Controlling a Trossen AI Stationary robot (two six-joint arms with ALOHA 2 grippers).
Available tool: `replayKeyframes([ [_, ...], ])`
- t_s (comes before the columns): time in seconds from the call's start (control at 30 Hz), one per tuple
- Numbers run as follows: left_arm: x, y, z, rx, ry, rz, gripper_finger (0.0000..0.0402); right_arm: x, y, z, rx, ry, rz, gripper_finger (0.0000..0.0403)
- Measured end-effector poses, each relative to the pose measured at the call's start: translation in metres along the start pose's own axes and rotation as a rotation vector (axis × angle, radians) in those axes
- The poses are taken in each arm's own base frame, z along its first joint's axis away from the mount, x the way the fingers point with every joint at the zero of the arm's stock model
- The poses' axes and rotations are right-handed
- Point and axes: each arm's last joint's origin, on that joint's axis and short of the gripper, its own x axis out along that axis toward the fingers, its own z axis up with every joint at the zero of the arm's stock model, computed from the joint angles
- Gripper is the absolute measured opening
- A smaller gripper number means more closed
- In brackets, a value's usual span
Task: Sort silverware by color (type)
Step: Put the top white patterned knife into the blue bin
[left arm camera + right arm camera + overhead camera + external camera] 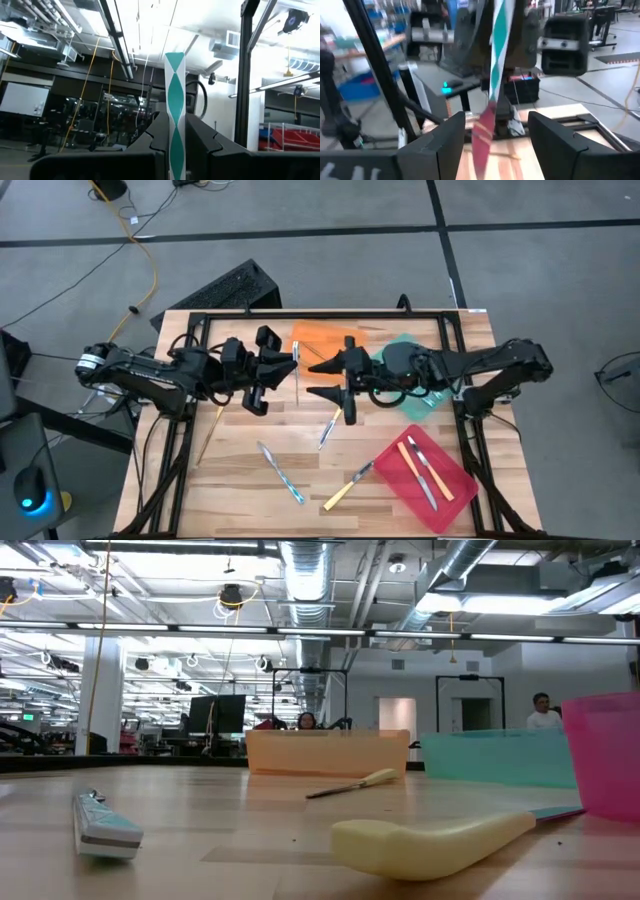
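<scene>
My left gripper is shut on a slim utensil with a teal-and-white handle, held above the table near the orange tray. My right gripper is open, just to the right of that utensil. In the right wrist view its fingers stand on either side of the utensil's shiny head without touching it. On the table lie a gold utensil, a blue-handled one and two yellow-handled ones. Two more utensils lie in the red tray. My left gripper pinches the utensil's teal-and-white handle between its two fingers, which lie across it. The handle's free end sticks out well past the fingers. The utensil is lifted clear of the table.
The orange tray sits at the far edge and the green tray lies partly under my right arm. The red tray is near the right corner. A black frame runs round the table top. Bare wood shows at the near left.
</scene>
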Motion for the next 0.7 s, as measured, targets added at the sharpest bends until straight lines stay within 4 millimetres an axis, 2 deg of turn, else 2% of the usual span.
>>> replayKeyframes([
  [0.43,0.001,0.003,-0.004,-0.057,0.051,-0.093,0.0020,0.008,-0.006,0.000,-0.011,-0.033,0.063,0.0239],
  [0.7,0.007,0.014,-0.017,-0.093,0.052,-0.147,0.0020,0.008,-0.007,0.001,-0.006,-0.036,0.079,0.0239],
])
